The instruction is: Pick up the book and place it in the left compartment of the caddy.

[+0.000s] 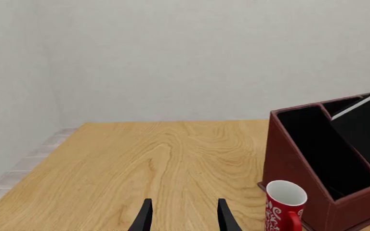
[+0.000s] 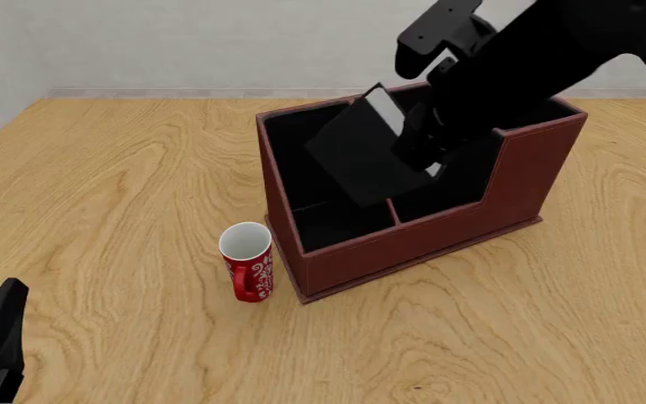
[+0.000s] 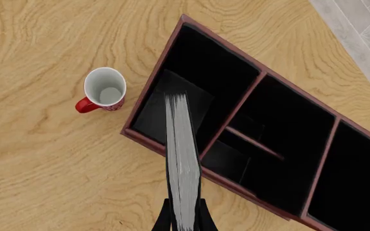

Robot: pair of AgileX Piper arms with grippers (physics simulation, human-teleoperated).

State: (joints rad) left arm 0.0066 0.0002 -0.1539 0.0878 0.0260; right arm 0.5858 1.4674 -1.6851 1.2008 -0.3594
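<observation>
Two arms on scene, one loaded. L gripper (image 1: 182,216): black fingers spread apart w/ nothing between, low over bare wood-grain tabletop (image 1: 152,159) near its front-left corner; front view shows only part of that arm at the bottom-left edge. Plenty of open wood ahead of it and out to the table's left edge; grey wall beyond.

Next rightward: small red ceramic mug w/ white pattern and white interior (image 2: 246,261), upright, handle toward camera side in front view, standing just beside the near-left corner of the caddy; from the pictures, can't tell if touching.

Large reddish-brown leather-look caddy w/ black lining (image 2: 413,240), sat at an angle on the table, right end wall taller. Long narrow full-depth left compartment (image 3: 201,72) runs along the mug side; beside it two smaller cross-divided sections, then the tall end section.

Small black hardcover book w/ white page edges (image 3: 182,159): pinched at its upper end by R gripper (image 3: 183,219), fingers closed narrow on both covers, page edges facing the wrist cam. Book is tilted, lower corner down over/into the left compartment, upper end leaning toward the right arm. Can't tell whether it touches the floor or the divider. Slot has spare room at its far end past the book.

Matte covers, smooth lining, glossy mug.
</observation>
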